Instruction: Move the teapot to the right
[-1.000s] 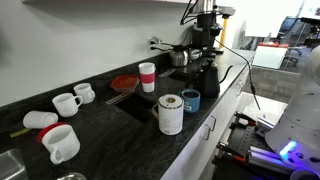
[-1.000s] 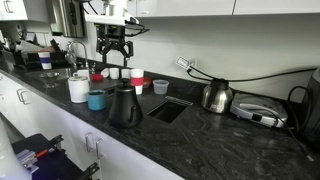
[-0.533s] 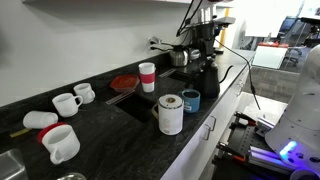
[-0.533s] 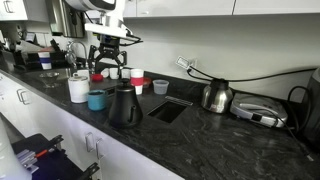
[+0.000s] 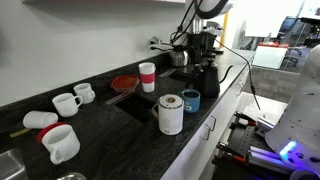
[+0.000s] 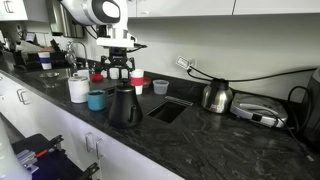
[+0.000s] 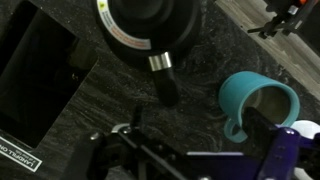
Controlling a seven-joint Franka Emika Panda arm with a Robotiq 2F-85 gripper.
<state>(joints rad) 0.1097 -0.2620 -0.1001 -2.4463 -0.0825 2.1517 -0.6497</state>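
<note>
Countertop [image 6: 200, 135] bears the teapot [image 6: 123, 105]; only wrist view shows its top.

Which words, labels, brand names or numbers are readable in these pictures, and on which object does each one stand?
No text can be read with certainty.
White print on the dark strip, lower left in the wrist view: too blurred to read.
The teapot: no lettering visible.
Both exterior views: nothing large enough to read.
</note>
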